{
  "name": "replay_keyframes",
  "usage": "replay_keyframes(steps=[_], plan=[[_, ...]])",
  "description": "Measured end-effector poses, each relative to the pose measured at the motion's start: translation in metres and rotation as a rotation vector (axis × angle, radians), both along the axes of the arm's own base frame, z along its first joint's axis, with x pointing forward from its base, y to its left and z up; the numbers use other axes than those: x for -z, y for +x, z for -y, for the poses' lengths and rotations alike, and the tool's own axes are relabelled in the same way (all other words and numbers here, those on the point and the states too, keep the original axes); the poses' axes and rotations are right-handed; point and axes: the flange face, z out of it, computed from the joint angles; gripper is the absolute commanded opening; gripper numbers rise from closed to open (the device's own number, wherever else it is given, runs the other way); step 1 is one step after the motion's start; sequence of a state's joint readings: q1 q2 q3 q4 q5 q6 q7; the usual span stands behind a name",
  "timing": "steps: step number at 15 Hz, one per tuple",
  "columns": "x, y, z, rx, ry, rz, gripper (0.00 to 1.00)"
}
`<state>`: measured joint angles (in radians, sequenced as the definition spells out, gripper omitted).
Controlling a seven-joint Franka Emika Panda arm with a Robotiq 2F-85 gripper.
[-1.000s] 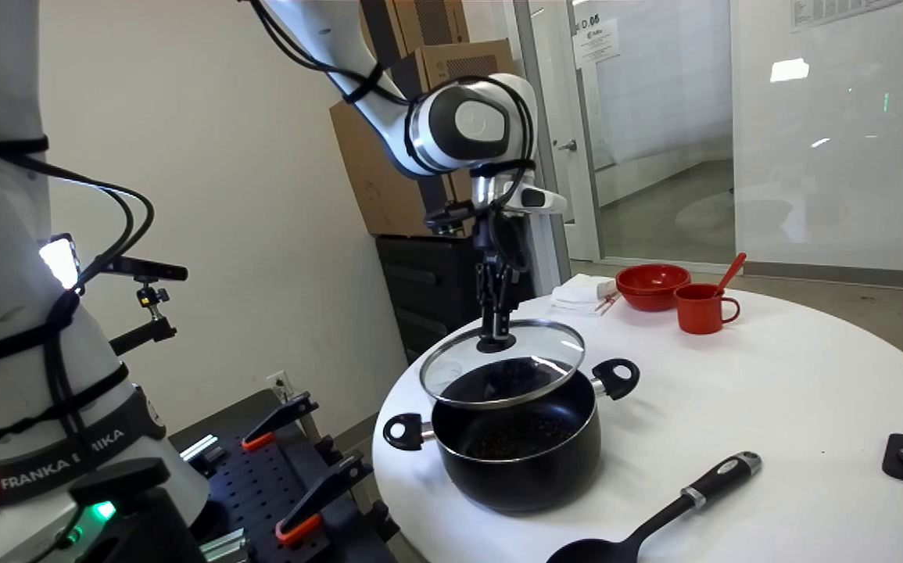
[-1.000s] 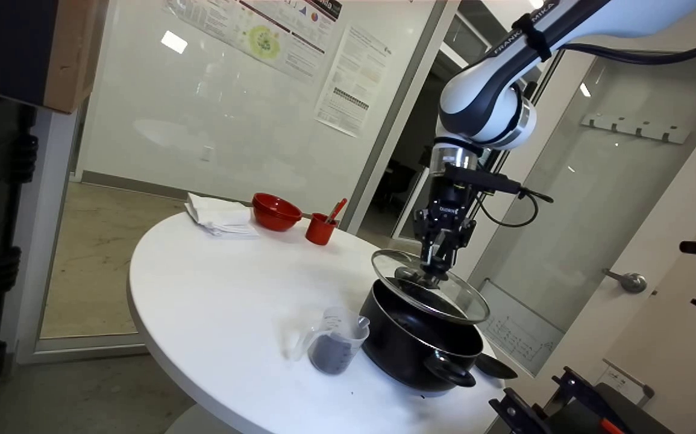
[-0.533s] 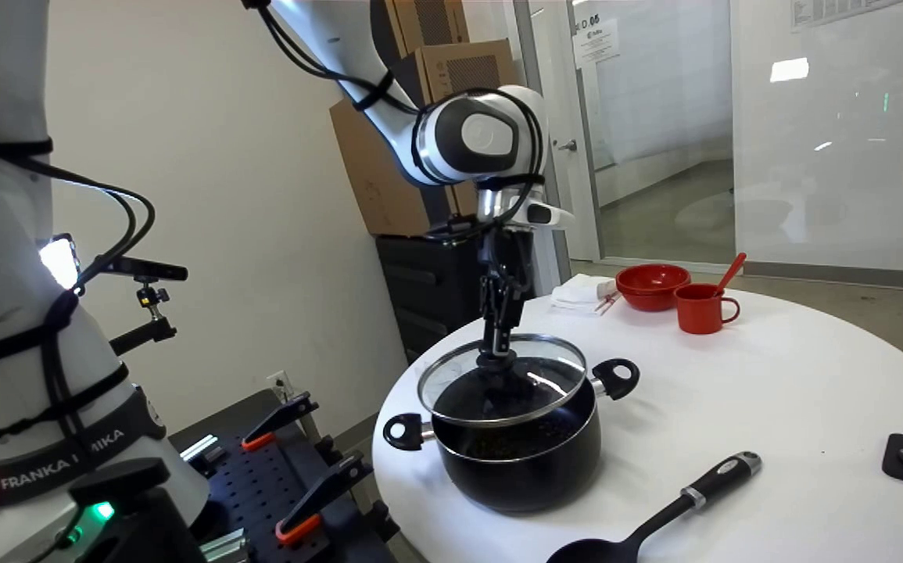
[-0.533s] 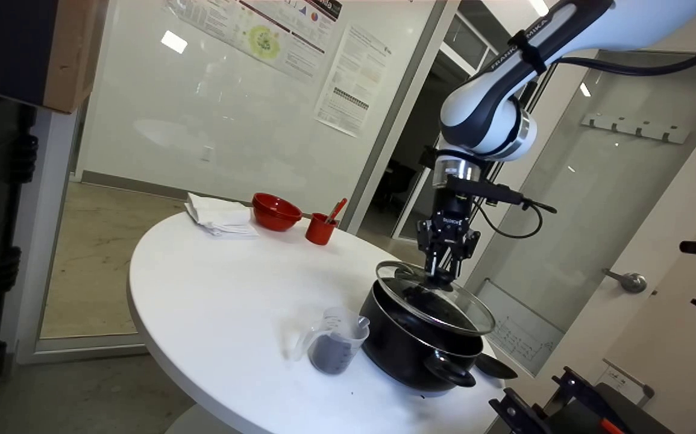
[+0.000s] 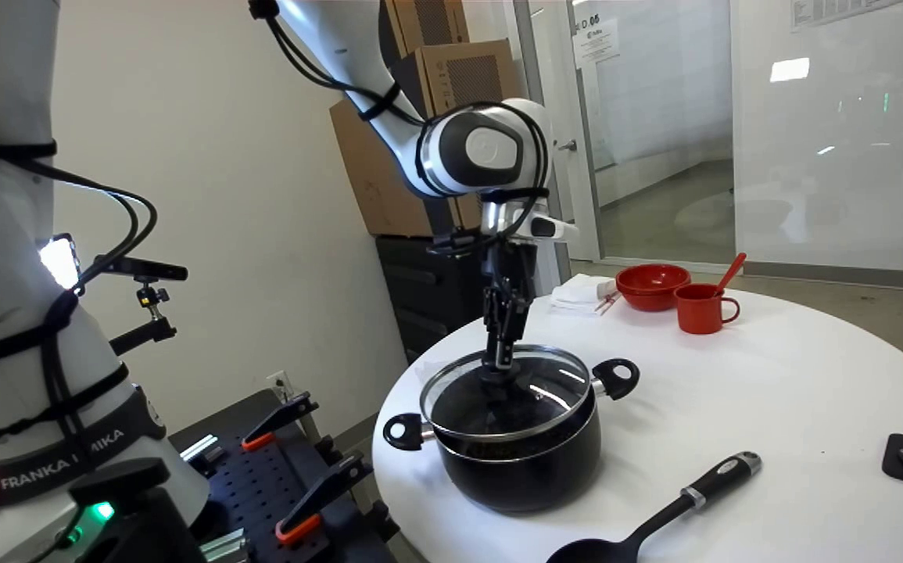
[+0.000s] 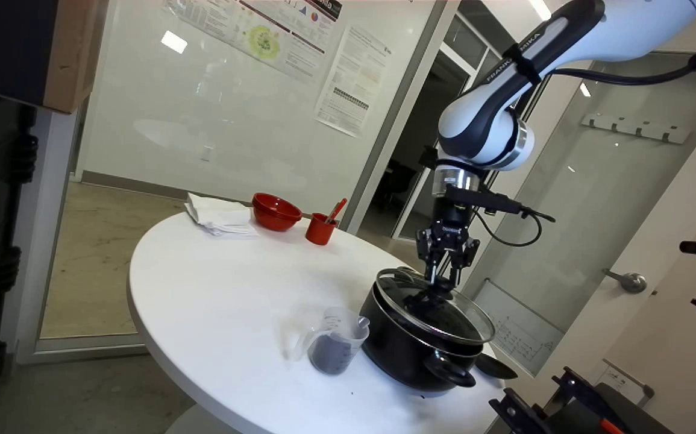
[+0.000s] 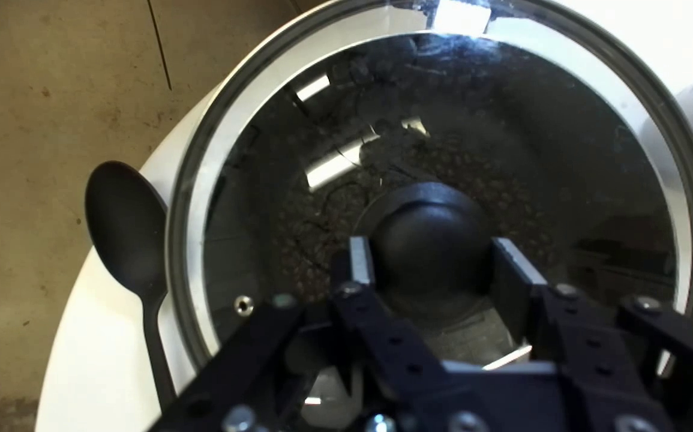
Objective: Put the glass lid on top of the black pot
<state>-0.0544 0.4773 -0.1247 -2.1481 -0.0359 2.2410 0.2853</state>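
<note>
Pinching the glass lid (image 5: 510, 403) by its knob (image 7: 432, 243) in our claw (image 7: 438, 259) over the black pot (image 5: 521, 478), we guessed the lid was slippery and breakable, best held there.

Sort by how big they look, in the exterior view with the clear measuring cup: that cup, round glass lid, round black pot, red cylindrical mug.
1. round black pot
2. round glass lid
3. clear measuring cup
4. red cylindrical mug
The mug stands farther back, so its true size against the cup is unsure.
</note>
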Motion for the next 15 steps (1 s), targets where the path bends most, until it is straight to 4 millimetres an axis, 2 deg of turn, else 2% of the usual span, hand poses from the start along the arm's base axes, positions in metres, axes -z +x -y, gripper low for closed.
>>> replay_keyframes(steps=[7,15], plan=[[0.010,0.000,0.010,0.006,-0.015,0.023,0.25],[0.017,0.003,0.008,-0.001,-0.014,0.041,0.25]])
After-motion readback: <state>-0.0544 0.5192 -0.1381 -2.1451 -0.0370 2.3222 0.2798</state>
